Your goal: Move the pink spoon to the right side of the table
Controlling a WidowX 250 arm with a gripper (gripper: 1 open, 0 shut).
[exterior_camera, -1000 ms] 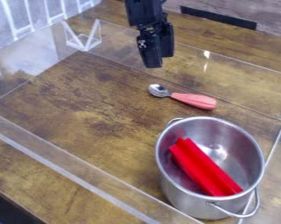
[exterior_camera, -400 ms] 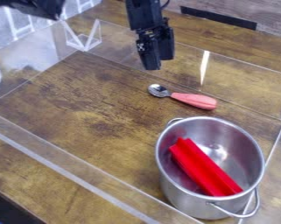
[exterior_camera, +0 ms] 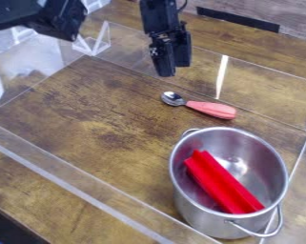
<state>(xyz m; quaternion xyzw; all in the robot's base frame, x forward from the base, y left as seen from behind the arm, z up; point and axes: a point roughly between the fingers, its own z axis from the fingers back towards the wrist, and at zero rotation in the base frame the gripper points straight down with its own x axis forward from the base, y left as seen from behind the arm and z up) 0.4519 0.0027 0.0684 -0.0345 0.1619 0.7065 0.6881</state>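
Upper left of frame: robot arm [exterior_camera: 47, 21] comes in over the clear wall [exterior_camera: 53, 78] of the desk [exterior_camera: 85, 114]. Top centre: dark bit w/ cables [exterior_camera: 168, 43], prob. not the gripper; the gripper itself can't be made out clearly, but jaws are apart. Pink spoon [exterior_camera: 209, 108] lies flat on the desk, just right of centre & a bit above mid-height; silver bowl end points left & slightly up, pink handle runs right & slightly down, so long axis is near-horiz., tilted down to the right. Lower right: steel pot [exterior_camera: 229, 181] w/ red sticks [exterior_camera: 223, 181] inside, near the spoon, not touching.
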